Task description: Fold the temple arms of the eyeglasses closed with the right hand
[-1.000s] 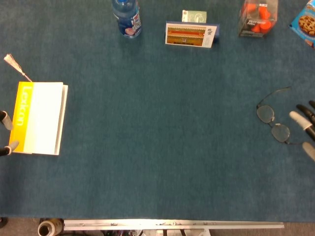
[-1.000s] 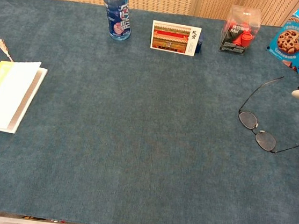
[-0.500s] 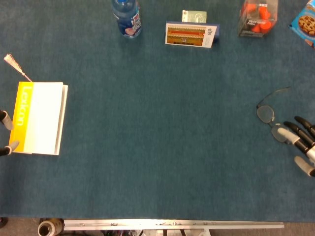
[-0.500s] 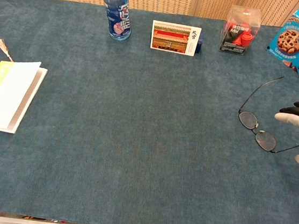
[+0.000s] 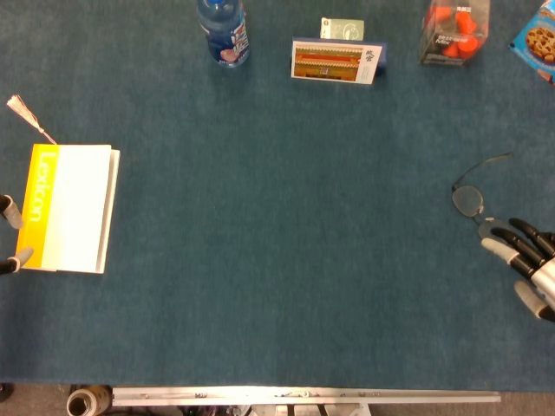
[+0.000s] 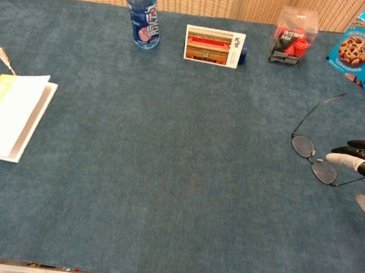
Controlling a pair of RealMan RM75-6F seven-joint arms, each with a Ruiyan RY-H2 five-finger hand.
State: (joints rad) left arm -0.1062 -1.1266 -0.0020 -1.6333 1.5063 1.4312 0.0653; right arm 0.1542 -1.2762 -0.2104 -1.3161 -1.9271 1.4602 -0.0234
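The eyeglasses (image 6: 315, 158) lie at the right side of the frame on the blue surface (image 6: 178, 175), temple arms unfolded; the right robot hand (image 6: 363, 171) reaches in from the right edge with fingers spread and nothing held, one fingertip (image 6: 333, 157) just over the nearer lens; the left robot hand (image 5: 10, 238) shows at the left edge beside the yellow book (image 5: 68, 208), and whether it grips cannot be told.
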